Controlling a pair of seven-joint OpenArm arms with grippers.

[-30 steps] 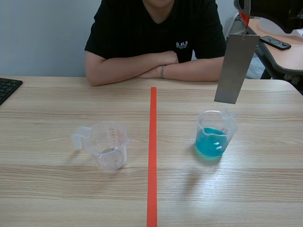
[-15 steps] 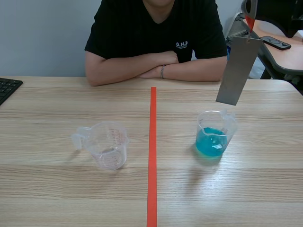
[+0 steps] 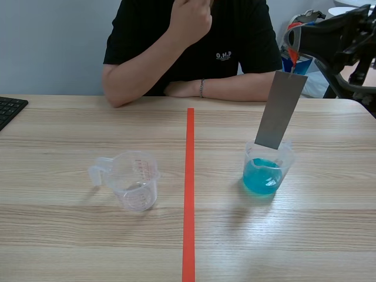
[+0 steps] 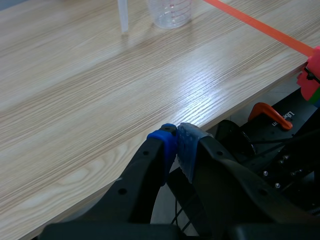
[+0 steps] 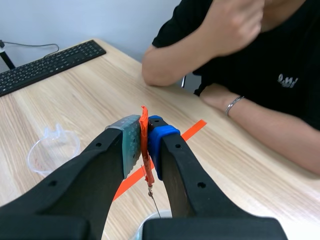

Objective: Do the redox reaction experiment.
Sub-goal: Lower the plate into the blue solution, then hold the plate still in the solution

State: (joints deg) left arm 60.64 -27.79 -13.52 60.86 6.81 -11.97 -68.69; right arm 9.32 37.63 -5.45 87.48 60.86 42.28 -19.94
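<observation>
Grey metal strip (image 3: 280,110): a flat rectangular sheet hanging from a small orange-red tab (image 5: 144,117), its top leaning toward 1 o'clock. Its lower edge sits at the mouth of the clear plastic beaker of blue liquid (image 3: 268,170), above the liquid. I cannot tell whether it touches the rim.

Right gripper (image 5: 144,142): I see it raised over the table's 2 o'clock corner, its jaws clamped on the orange-red tab, a dotted grey pad on one face and a blue-wrapped fingertip on the other. A thin wire runs down from the tab toward the strip.

Left gripper (image 4: 176,137): jaws together with nothing between them, held low over the near edge of the wooden table (image 3: 88,235). The empty clear plastic measuring cup (image 3: 136,179) stands well ahead of it.

Layout, scene view: the beaker stands at 3 o'clock of the orange-red tape line (image 3: 189,194) and the measuring cup at 9 o'clock of it, handle pointing to 9 o'clock. The two vessels are well apart.

Surroundings: a person in a black T-shirt (image 3: 194,41) sits at 12 o'clock, one forearm on the table and the other hand raised. A black keyboard (image 3: 9,110) lies at the table's 10 o'clock edge.
</observation>
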